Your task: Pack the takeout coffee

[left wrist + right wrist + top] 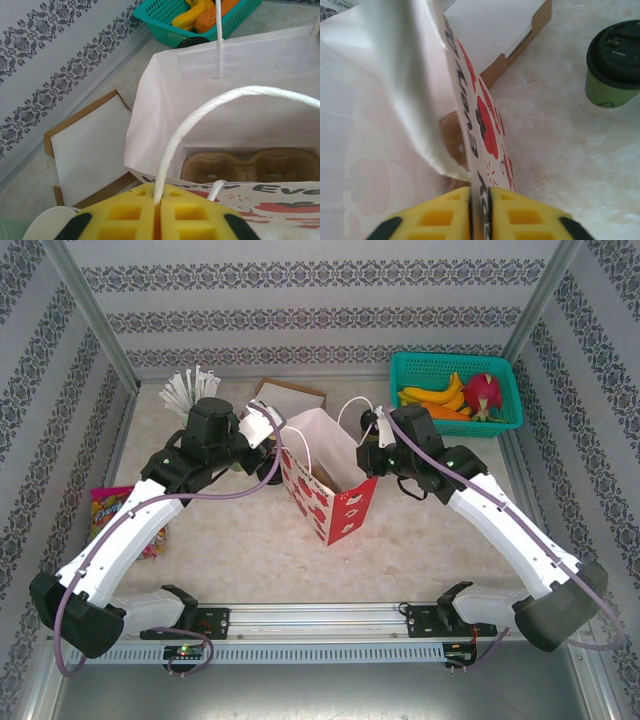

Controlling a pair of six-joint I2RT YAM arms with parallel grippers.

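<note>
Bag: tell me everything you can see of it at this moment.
The bag is white paper printed with red shapes and black lettering, with white twisted-cord handles. It stands upright and open between the two arms. A brown pulp carrier sits at its bottom, and the two wells in view are empty. The left gripper pinches one handle; the right gripper pinches a printed wall.

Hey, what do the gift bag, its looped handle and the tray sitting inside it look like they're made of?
Bag: matte white paper, judging by its creased, folded walls and printed outside.
Handle: probably twisted white paper cord; spiral ridges show along it.
Tray: looks like brown moulded pulp, going by its dull, fibrous cup wells.
</note>
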